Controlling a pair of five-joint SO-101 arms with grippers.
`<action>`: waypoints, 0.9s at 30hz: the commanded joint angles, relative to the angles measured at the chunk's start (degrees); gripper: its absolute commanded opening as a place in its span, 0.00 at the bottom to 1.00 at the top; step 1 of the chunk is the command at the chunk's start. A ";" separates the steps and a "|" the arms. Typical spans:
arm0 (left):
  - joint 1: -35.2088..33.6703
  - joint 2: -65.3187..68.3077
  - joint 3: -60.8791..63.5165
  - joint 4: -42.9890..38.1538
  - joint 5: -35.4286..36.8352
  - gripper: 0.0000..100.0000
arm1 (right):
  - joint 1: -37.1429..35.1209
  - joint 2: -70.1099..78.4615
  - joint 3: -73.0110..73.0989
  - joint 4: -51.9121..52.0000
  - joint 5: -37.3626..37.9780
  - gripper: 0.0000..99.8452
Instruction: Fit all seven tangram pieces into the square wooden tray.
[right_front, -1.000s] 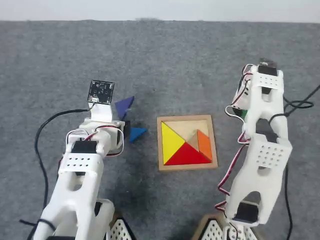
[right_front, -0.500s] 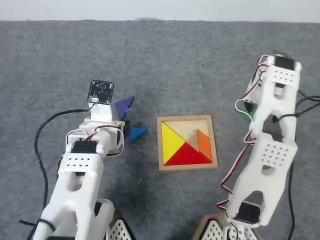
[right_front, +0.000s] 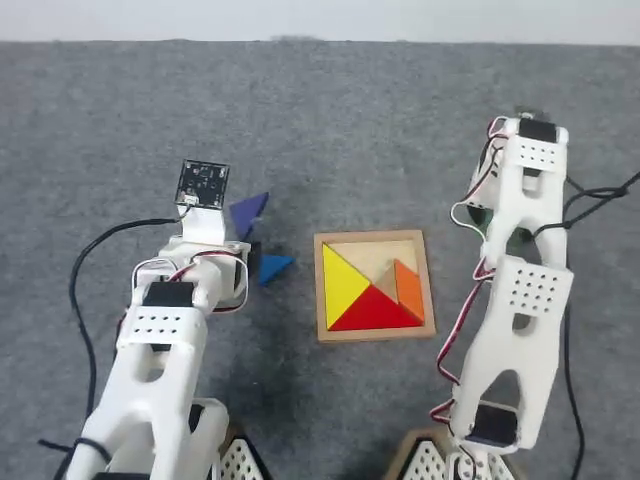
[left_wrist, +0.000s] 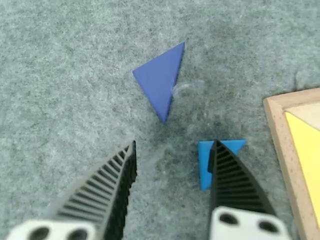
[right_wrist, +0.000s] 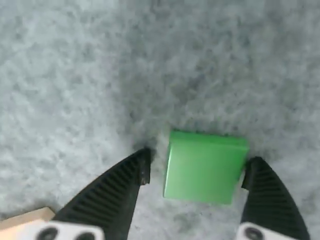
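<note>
Blue triangles (left_wrist: 160, 82) (left_wrist: 204, 162) number two, green square (right_wrist: 205, 166) one

Bright, even overhead light; soft shadow edging green square (right_wrist: 205, 166).

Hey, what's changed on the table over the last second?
The right arm swung outward, away from the square wooden tray, then came back. The right gripper sits open around the green square piece, with nothing grasped. The left gripper, dark blue triangle, light blue triangle, tray and fitted pieces stayed put.
</note>
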 joint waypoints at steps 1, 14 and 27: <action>0.44 -1.67 -0.57 -1.41 -0.79 0.22 | 0.40 1.54 -4.40 -0.31 0.88 0.31; 0.44 -1.67 -0.57 -1.41 -0.70 0.22 | -0.22 1.98 -9.05 4.53 1.32 0.04; 0.44 -1.67 -0.48 -1.49 -0.70 0.22 | -15.60 -17.10 -1.85 11.12 6.86 0.01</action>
